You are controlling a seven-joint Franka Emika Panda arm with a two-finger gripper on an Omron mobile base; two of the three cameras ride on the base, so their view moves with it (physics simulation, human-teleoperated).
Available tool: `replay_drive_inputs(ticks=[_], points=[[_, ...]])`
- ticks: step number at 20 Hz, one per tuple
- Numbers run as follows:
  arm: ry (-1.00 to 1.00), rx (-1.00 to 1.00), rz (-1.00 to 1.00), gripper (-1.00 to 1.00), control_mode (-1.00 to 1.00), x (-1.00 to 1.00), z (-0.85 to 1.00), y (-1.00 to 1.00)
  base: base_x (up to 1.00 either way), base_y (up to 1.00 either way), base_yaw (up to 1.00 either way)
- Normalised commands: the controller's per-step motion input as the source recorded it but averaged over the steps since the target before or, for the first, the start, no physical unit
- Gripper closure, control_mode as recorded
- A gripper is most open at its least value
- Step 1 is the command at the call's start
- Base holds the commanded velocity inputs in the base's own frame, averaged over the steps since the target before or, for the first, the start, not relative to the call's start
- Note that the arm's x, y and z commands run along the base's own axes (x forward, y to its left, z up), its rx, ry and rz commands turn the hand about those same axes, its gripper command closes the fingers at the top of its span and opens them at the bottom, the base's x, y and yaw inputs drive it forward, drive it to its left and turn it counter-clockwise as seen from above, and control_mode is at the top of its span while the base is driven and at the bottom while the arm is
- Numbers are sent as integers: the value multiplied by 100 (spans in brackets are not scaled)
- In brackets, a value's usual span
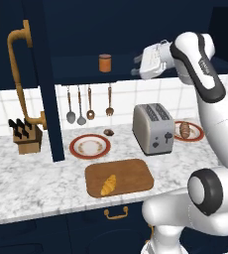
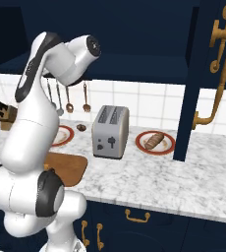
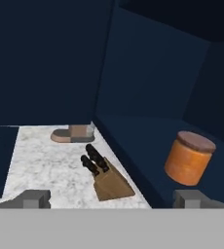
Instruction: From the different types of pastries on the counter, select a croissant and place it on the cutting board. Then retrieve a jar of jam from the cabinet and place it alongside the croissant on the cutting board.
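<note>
The jar of jam (image 1: 105, 63), an orange-brown cylinder with a darker lid, stands upright on the shelf of the open navy cabinet (image 1: 47, 99). My gripper (image 1: 135, 66) is at shelf height, a short way right of the jar, open and empty. In the hand view the jar (image 3: 189, 158) sits off to the right, just above my right fingertip (image 3: 192, 198), with the gripper (image 3: 113, 199) open wide. The golden croissant (image 1: 108, 184) lies on the wooden cutting board (image 1: 131, 173) on the marbled counter (image 1: 31, 183). A brown oblong bread roll rests on a plate, and a tiny dark lump (image 1: 108, 132) lies behind.
A toaster (image 1: 153, 129) stands below my hand. An empty red-rimmed plate (image 1: 89, 146) and a knife block (image 1: 26, 135) sit to the left, with utensils (image 1: 81, 106) hanging on the tiled wall. The open cabinet door with its brass handle (image 1: 18, 74) juts out at the left.
</note>
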Motion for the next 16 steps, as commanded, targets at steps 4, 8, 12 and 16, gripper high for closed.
replay_drive_inputs(ticks=[4,8,12,16], points=[[0,0,0,-100,-100,20,0,13,0,0,0],[0,0,0,-100,-100,27,0,24,0,0,0],[0,0,0,-100,-100,30,0,21,0,0,0],[1,1,0,-100,-100,35,0,10,0,0,0]])
